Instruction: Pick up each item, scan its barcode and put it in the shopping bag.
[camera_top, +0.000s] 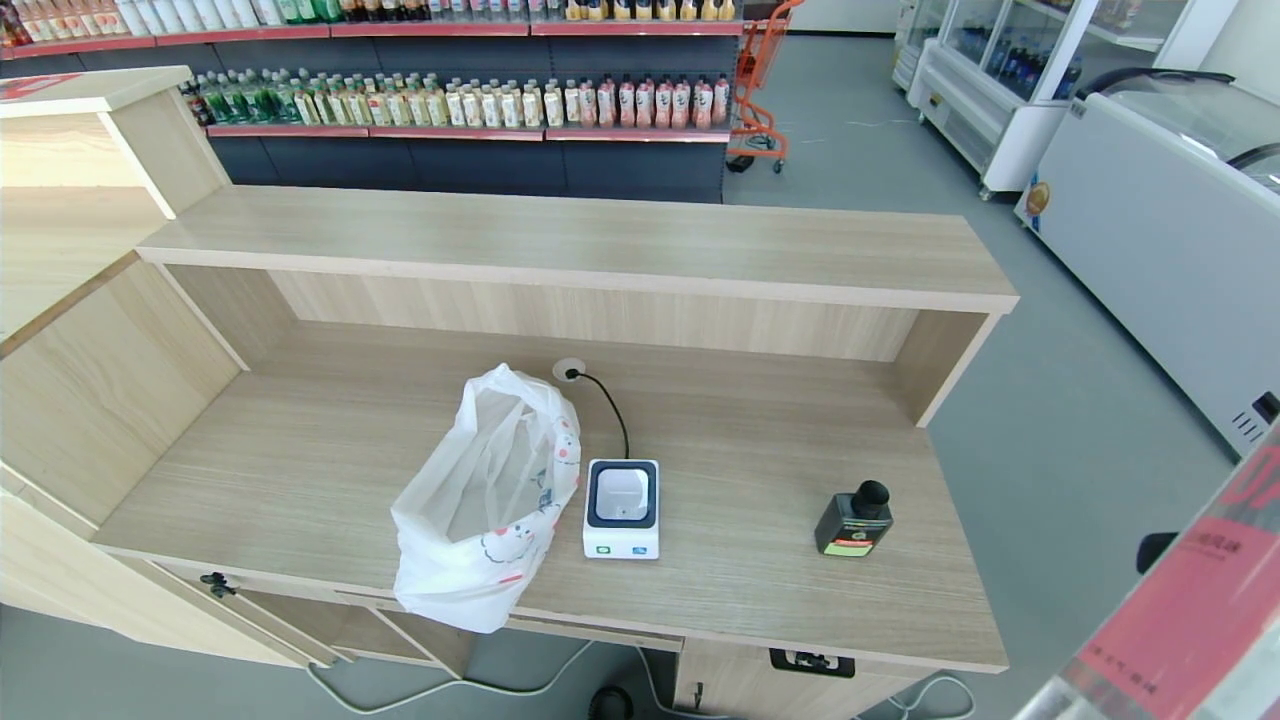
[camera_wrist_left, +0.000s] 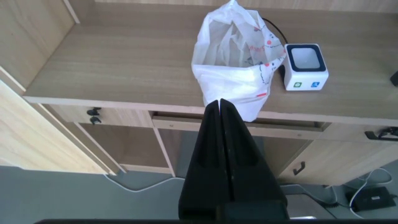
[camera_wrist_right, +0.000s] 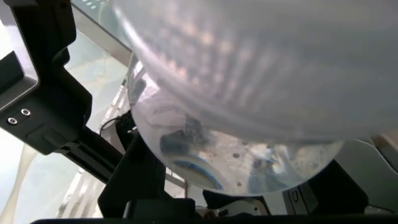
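1. shopping bag (camera_top: 490, 500) is not quite the nearest thing. nearer is the left gripper (camera_wrist_left: 221, 106), off the counter's near edge at the bag's 6 o'clock. its fingers are pressed flat together and hold nothing.
2. the right gripper (camera_wrist_right: 249, 193) has a clear rounded container (camera_wrist_right: 249, 93) right up against it. it is clamped on that container.
3. a pink-labelled thing (camera_top: 1190, 620) shows close at the head view's 4 o'clock. it is that same container, held up in the right gripper.
4. the bag is thin white plastic with a cartoon print. it stands mouth open on the wooden counter (camera_top: 300, 450), and its bottom slumps over the near edge.
5. a white scanner (camera_top: 621, 508) sits just beside the bag at its 3 o'clock, window facing up. its black cable (camera_top: 608, 405) runs toward 12 o'clock into a round hole (camera_top: 569, 370).
6. a small dark bottle (camera_top: 853, 520) with a black cap stands at the scanner's 3 o'clock, well apart from it.
7. farther toward 12 o'clock a raised ledge (camera_top: 600, 240) tops the counter. beyond it are store shelves (camera_top: 450, 100) lined with drinks.
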